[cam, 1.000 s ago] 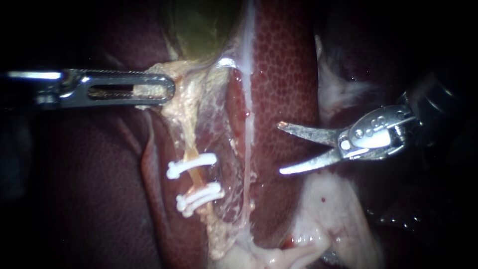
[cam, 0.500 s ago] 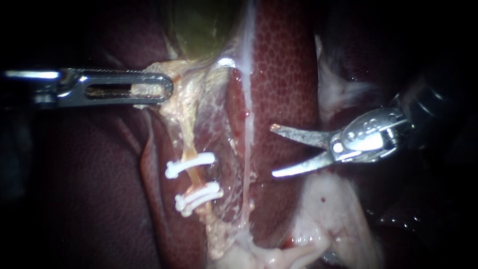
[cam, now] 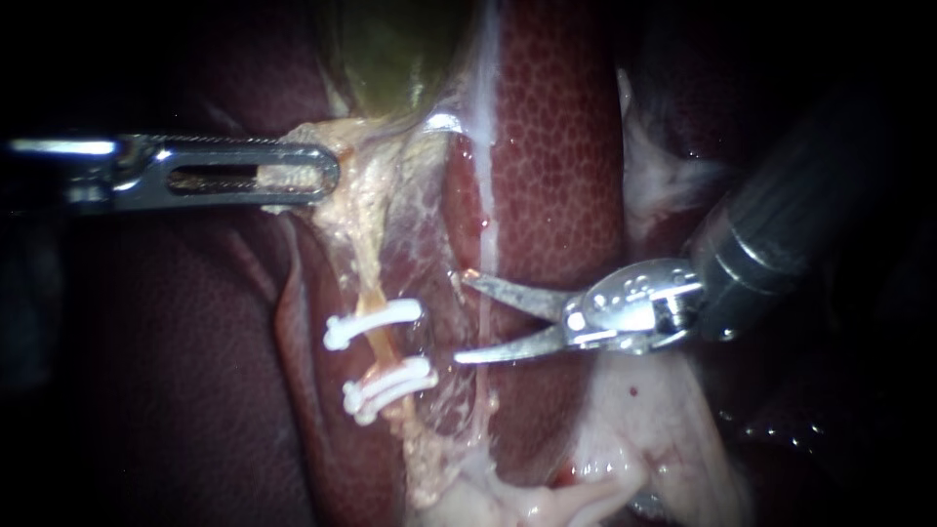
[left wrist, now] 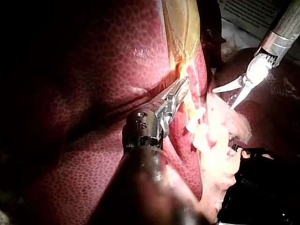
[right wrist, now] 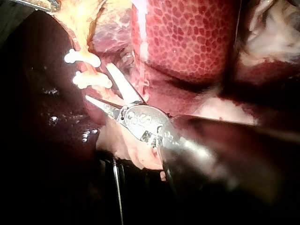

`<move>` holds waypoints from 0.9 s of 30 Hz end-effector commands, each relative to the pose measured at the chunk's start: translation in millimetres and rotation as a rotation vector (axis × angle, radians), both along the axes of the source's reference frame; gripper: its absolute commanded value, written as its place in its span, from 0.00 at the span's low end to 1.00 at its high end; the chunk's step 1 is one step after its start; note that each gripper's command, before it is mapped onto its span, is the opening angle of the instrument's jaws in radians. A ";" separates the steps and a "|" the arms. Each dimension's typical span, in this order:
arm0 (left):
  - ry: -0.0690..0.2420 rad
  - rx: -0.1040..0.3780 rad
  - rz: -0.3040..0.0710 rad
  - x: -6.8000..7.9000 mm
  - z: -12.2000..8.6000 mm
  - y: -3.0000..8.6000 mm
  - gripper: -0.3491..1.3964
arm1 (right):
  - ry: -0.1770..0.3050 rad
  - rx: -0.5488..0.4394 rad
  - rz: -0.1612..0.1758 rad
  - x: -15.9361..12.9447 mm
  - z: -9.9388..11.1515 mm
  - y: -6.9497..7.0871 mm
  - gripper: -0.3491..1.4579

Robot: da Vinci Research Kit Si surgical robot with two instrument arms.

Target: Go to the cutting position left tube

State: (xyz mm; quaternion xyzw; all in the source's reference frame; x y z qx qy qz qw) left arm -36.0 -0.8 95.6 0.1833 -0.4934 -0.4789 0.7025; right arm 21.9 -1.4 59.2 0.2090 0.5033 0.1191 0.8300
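Dark red liver (cam: 556, 146) fills the scene, with the green gallbladder (cam: 390, 59) at the top. The hand of my right instrument (cam: 461, 318) is two thin blades. These jaws stand apart and hold nothing. A thin pale strand (cam: 482, 322) shows in the gap between them. Just past their tips is the left tube (cam: 383, 344). It is thin and yellow and runs up and down, leaning a little, with white clips (cam: 376, 323) across it. The right wrist view shows something the endoscope does not: the blade tips are very near the clips (right wrist: 82, 57), one just beside the lower clip. The hand of my left instrument (cam: 322, 176) is clamped on pale tissue (cam: 361, 195) above the tube. A second ago the blades were well off to the right, and now they have come close to the tube. The left instrument has not moved.
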 end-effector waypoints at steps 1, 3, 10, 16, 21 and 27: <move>0.000 0.000 0.000 0.0 0.0 0.0 0.00 | -0.004 0.005 -0.003 0.2 0.3 -0.2 0.96; 0.000 0.000 0.000 0.0 0.0 0.0 0.00 | -0.011 0.026 -0.009 0.5 1.0 -0.5 0.95; 0.001 0.000 0.000 0.0 0.0 0.0 0.00 | -0.029 0.069 -0.042 2.1 3.4 -2.0 0.95; 0.001 0.000 -0.001 0.0 -0.1 -0.1 0.00 | -0.028 0.101 -0.060 3.4 4.7 -2.9 0.94; 0.001 0.000 -0.001 -0.1 -0.2 -0.1 0.00 | -0.032 0.114 -0.070 4.2 5.4 -3.2 0.93; 0.002 0.000 -0.002 -0.1 -0.3 -0.2 0.00 | -0.017 0.135 -0.091 5.0 5.7 -3.4 0.92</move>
